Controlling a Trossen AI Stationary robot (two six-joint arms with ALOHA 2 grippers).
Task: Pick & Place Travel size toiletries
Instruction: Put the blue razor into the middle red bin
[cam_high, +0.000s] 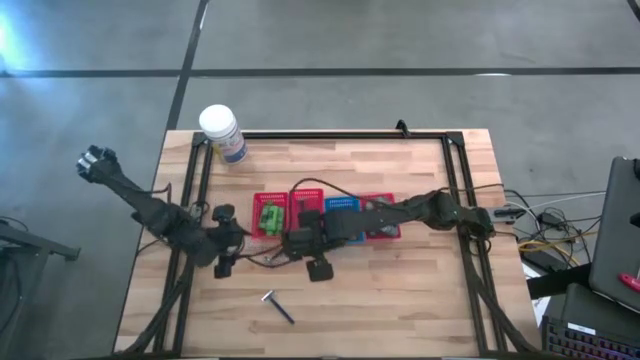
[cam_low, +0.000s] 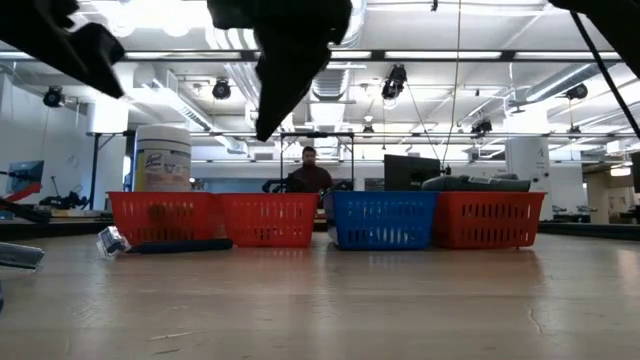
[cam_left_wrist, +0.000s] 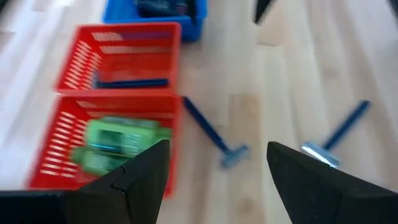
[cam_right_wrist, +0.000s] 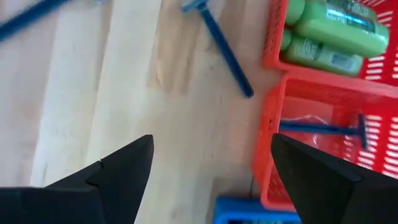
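Four mesh baskets stand in a row at mid-table: red (cam_high: 266, 217), red (cam_high: 303, 197), blue (cam_high: 342, 208), red (cam_high: 383, 225). Green bottles (cam_left_wrist: 118, 142) (cam_right_wrist: 336, 31) lie in the leftmost red basket. A blue-handled razor (cam_left_wrist: 130, 82) (cam_right_wrist: 323, 129) lies in the second one. Another razor (cam_left_wrist: 211, 134) (cam_right_wrist: 224, 50) lies on the table beside these baskets, and one more (cam_high: 278, 307) (cam_left_wrist: 339, 134) nearer the near edge. My left gripper (cam_high: 224, 240) (cam_left_wrist: 217, 168) hovers open left of the baskets. My right gripper (cam_high: 308, 252) (cam_right_wrist: 211, 168) hovers open above the table just near of them.
A large white lidded jar (cam_high: 222, 132) (cam_low: 162, 158) stands near the far left corner. Dark items lie in the blue basket (cam_left_wrist: 158, 9). A black frame (cam_high: 330, 135) runs along the table's edges. A person (cam_low: 310, 172) sits in the room beyond. Bare wood lies toward the near edge.
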